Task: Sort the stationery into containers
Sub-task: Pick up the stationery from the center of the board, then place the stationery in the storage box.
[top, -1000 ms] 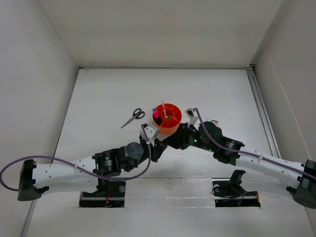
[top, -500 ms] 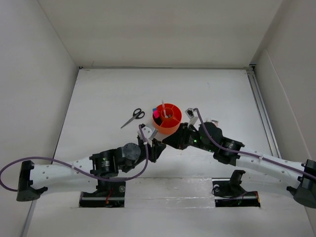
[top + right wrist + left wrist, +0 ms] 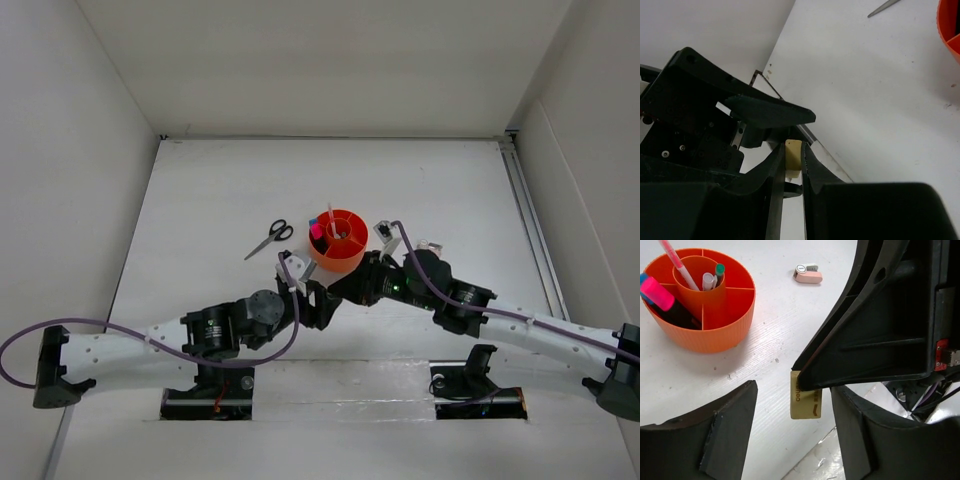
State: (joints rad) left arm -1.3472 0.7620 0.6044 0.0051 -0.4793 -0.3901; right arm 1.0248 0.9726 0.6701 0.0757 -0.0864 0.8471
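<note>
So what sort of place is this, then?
Most likely a robotics lab test cell: a white table boxed in by plain white panels, two robot arms bolted at its near edge, and only a few props, like an orange desk organizer and scissors.

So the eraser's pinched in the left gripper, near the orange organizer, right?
No, the right gripper pinches the eraser, near the orange organizer. The right wrist view shows it between those fingers; in the left wrist view the left gripper stands open on either side.
</note>
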